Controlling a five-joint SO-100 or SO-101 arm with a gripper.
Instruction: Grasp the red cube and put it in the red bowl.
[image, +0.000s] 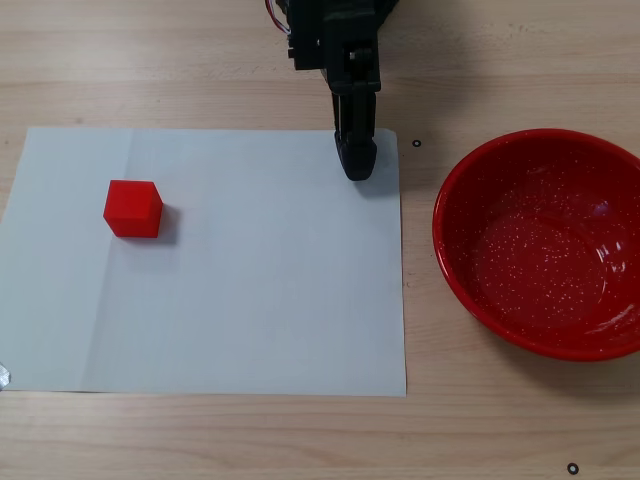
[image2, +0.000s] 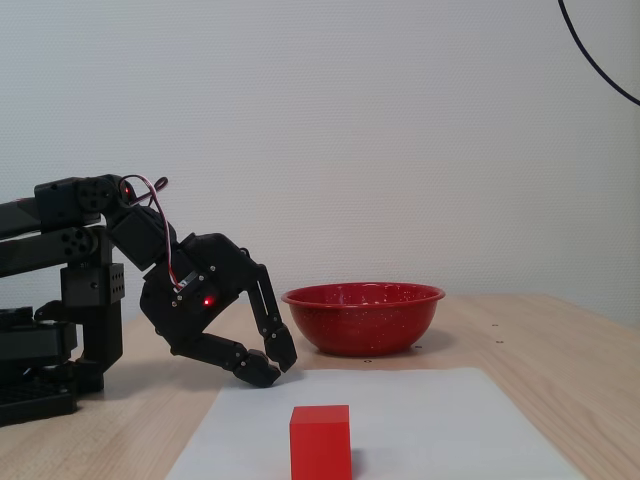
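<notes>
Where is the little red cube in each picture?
Fixed view from above: the red cube sits on the left part of the white paper, far left of the gripper.
Fixed view from the side: the cube is at the bottom middle, nearest the camera.
Shared landmark: the red bowl, empty in both fixed views.
</notes>
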